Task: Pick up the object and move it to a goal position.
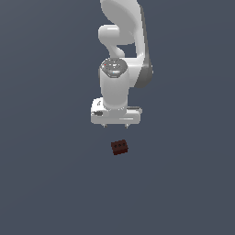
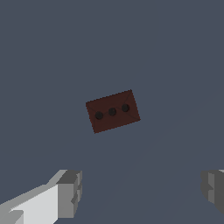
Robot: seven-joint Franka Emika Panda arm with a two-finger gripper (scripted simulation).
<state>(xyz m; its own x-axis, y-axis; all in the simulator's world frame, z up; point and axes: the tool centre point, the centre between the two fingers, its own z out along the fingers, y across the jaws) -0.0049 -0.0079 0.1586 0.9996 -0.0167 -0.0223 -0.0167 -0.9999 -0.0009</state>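
Flat slate-blue ground [image 1: 46, 183] fills both views, plain and unmarked, with no edge or wall visible anywhere. On it lies the object [image 1: 119, 147], a small dark red-brown rectangular block, far smaller than the white arm [image 1: 121, 46] that rises above it in the exterior view.

From the wrist view the block [image 2: 113, 111] shows its broad face, with 3 small dark round holes in a row along its length. Its long sides run slightly askew to the line joining the 2 fingers, so it sits turned a little rather than square to them.

The gripper [image 1: 115, 125] hangs above the ground with its white body pointing down, and only 2 short finger stubs show below that body in the exterior view. In that view the block lies just beyond the gripper, toward the lower edge of the picture and very slightly to the exterior view's right of the gripper's middle. Clear ground shows between the 2; nothing touches.

In the wrist view the gripper [image 2: 142, 192] has its jaws spread wide: one grey fingertip [image 2: 70, 192] on a white finger sits at one side and the other grey fingertip at the far side, with bare ground between them. The block lies outside that gap, ahead of the fingertips and nearer the first finger's side than the other, well clear of both pads. Nothing is held.
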